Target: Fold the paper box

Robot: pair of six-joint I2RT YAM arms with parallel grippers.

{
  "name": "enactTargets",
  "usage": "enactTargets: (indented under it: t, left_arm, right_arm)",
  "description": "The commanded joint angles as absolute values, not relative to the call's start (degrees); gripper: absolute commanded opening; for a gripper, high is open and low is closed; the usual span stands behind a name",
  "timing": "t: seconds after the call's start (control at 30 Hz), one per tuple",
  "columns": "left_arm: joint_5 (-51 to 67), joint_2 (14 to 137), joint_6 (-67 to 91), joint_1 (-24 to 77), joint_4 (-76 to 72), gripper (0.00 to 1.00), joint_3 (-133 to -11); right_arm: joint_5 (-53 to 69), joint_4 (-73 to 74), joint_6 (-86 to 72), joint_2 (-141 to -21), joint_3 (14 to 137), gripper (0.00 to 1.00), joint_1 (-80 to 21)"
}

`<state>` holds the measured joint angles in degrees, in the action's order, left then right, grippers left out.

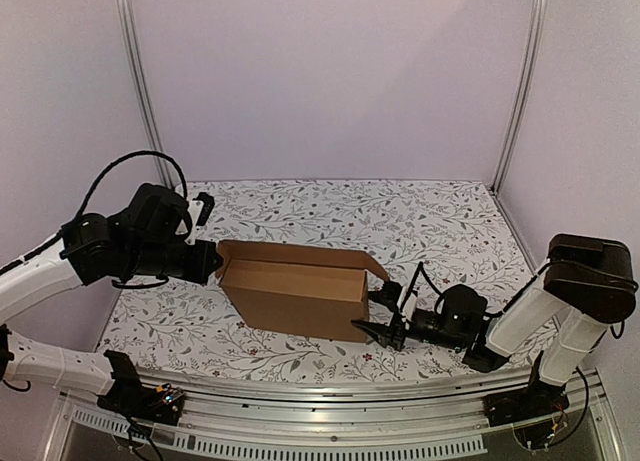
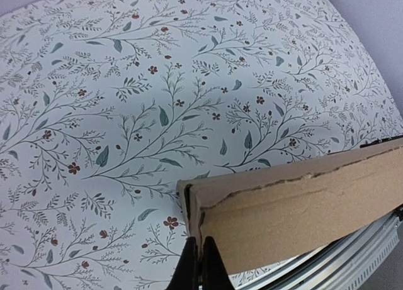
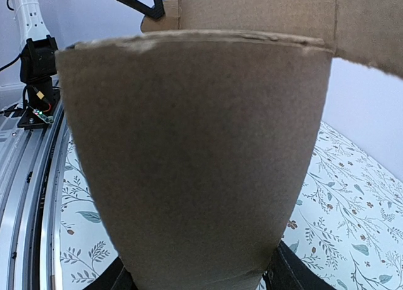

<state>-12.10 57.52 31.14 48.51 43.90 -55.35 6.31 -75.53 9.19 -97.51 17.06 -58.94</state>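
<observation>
Cardboard, plain brown and corrugated, makes up the paper box (image 1: 300, 291), an unprinted die-cut mailer that lies partly folded near the middle of the white table with its grey-green leaf and small red flower print (image 1: 430, 216). The box sits closer to the near edge than to the back wall. Its long side walls stand upright and its top is open. The black left gripper (image 1: 212, 261) meets the box at its left end. In the left wrist view its two thin dark fingers (image 2: 191, 268) are clenched together at the bottom corner of the upright wall, and the torn-looking card edge runs down between them, so this claw is grasping the box wall. The black right gripper (image 1: 379, 311) is at the opposite end, low over the table. In the right wrist view a broad end flap (image 3: 195, 158) fills the space between its widely spread fingers (image 3: 286, 274) and reaches both of them. Whether they squeeze the flap or only flank it I cannot tell. A silver metal rail (image 1: 350, 389) runs along the near table edge.
</observation>
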Motion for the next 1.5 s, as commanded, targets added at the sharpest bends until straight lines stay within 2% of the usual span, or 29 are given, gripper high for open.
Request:
enactTargets:
  t: [0.0,0.43,0.73,1.13,1.33,1.47]
  left_arm:
    - [-9.3,58.6,33.2,49.2,42.2,0.00,-56.3]
    - [-9.1,59.1,33.8,49.2,42.0,0.00,-55.3]
    - [-11.9,56.6,33.6,49.2,43.1,0.00,-49.1]
    - [-9.6,55.8,36.4,49.2,39.2,0.00,-43.6]
    - [-10.9,55.2,36.9,49.3,38.8,0.00,-42.9]
    - [-12.2,54.9,37.2,49.3,39.1,0.00,-43.3]
  right_arm:
    - [5.5,-80.5,9.3,-98.3,18.1,0.42,-59.5]
    - [5.4,-80.5,9.7,-98.8,18.1,0.42,-59.9]
    - [5.1,-80.5,9.6,-98.6,18.0,0.42,-59.9]
    - [3.4,-80.4,7.1,-97.7,18.1,0.44,-59.9]
    - [2.9,-80.4,4.9,-95.4,17.1,0.59,-59.9]
    - [2.7,-79.7,4.1,-92.7,15.5,0.72,-59.9]
